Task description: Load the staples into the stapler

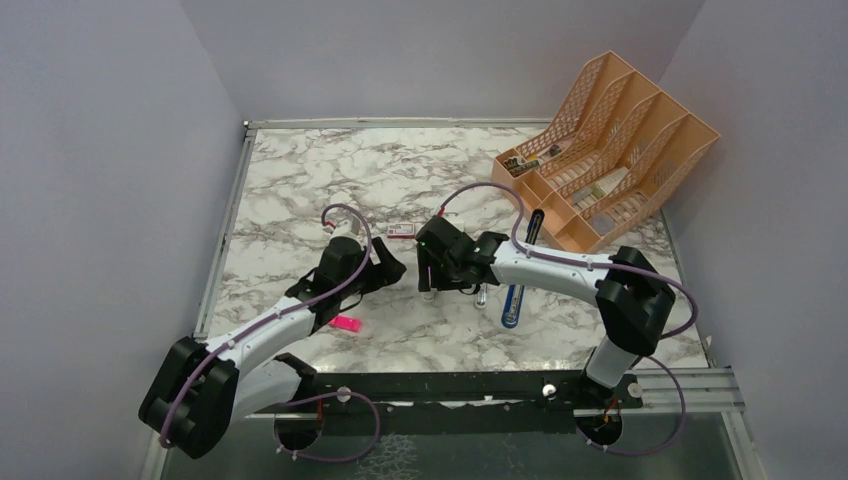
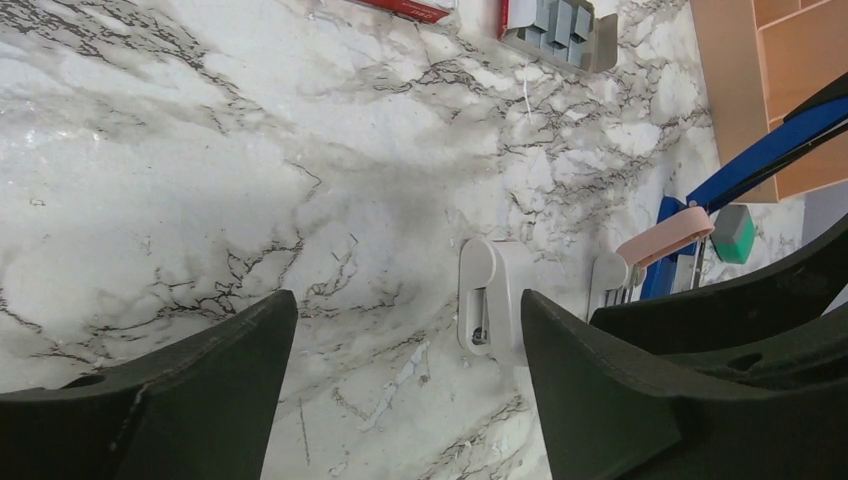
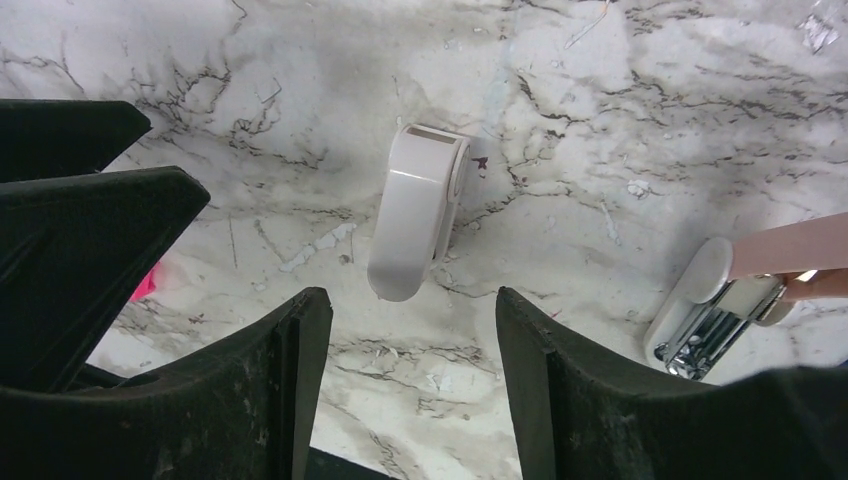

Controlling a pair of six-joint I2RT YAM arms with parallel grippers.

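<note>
Staples [image 2: 556, 22] lie in their open red-and-white box [image 1: 402, 229] on the marble table [image 1: 300, 180], just beyond the two arms. The left gripper [image 2: 408, 315] and right gripper [image 3: 410, 300] hover spread and empty over a small white plastic piece [image 3: 420, 205]. Just right of it, the stapler [image 3: 712, 305] lies with its pink top swung up, its metal channel apparently bared for loading.

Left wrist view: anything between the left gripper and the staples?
Nothing directly. The left gripper, open, faces bare marble table up to the staples, in their open box at the top edge. A small white plastic piece lies just beside that line, near one finger; a straight reach might brush it.
</note>
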